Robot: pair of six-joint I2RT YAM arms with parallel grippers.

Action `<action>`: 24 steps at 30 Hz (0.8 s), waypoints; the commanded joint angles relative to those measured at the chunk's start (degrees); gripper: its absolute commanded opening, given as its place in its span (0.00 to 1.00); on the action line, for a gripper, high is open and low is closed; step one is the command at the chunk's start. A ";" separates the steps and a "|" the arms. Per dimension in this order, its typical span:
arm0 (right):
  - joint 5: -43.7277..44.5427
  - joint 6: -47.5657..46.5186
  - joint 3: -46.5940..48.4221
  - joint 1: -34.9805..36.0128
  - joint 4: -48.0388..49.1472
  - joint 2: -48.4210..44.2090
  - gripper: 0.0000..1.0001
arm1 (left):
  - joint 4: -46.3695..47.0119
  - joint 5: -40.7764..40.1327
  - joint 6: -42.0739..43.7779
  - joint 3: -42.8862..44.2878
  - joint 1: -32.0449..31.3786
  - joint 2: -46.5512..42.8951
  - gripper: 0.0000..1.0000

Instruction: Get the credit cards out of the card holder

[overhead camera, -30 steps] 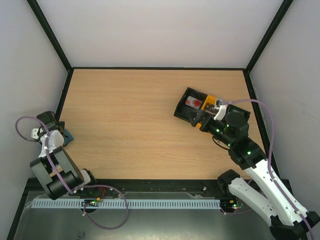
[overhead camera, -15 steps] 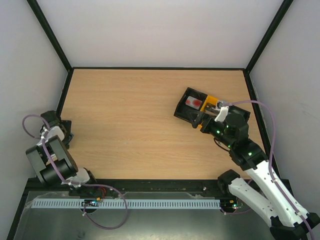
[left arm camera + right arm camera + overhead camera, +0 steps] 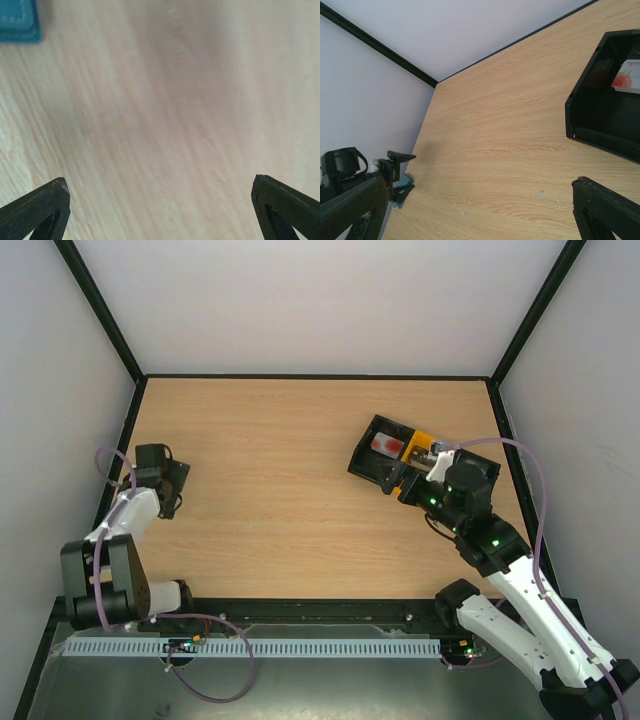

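Card holder (image 3: 17, 20) beyond left pincer (image 3: 160, 182)

Left arm (image 3: 125, 515), at eight o'clock of the overhead view: white links between bulky black joint housings; a lilac cable (image 3: 103, 465) loops off its wrist. Right arm (image 3: 520, 585), at four o'clock: the same white-and-black build; small green lights (image 3: 490, 538) glow on its black joints; a longer lilac cable (image 3: 545, 530) arches alongside. Left gripper (image 3: 160, 181) and right gripper (image 3: 480, 181): matte black, wedge-shaped fingertips.
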 commanded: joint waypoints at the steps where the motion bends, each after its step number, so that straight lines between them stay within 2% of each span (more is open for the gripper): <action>1: -1.24 0.30 0.00 -0.21 2.16 -0.31 0.98 | -4.05 -9.01 -2.09 4.64 -1.66 -5.85 1.00; 4: -2.13 0.37 -0.36 -0.20 3.06 -0.76 0.98 | -7.63 -14.57 -0.88 8.03 2.72 -4.22 1.00; 10: -1.73 0.39 -0.44 -0.23 3.02 -1.05 0.98 | -5.46 -10.86 4.22 8.12 14.05 -3.03 1.00; 12: -1.84 0.43 -0.25 -0.20 2.57 -0.92 0.98 | -6.21 -12.91 5.62 8.19 16.47 -3.39 1.00; 17: -1.59 0.33 -0.93 -0.21 2.68 -1.43 0.98 | -3.52 -12.60 6.88 6.86 19.39 -1.83 1.00; 21: -1.41 0.41 -1.07 -0.24 1.99 -1.18 0.98 | -4.15 -7.50 7.55 10.35 20.72 3.52 1.00; 24: -1.80 0.63 -1.66 -0.20 1.97 -1.13 0.98 | -4.94 -8.10 7.21 12.49 20.77 6.97 1.00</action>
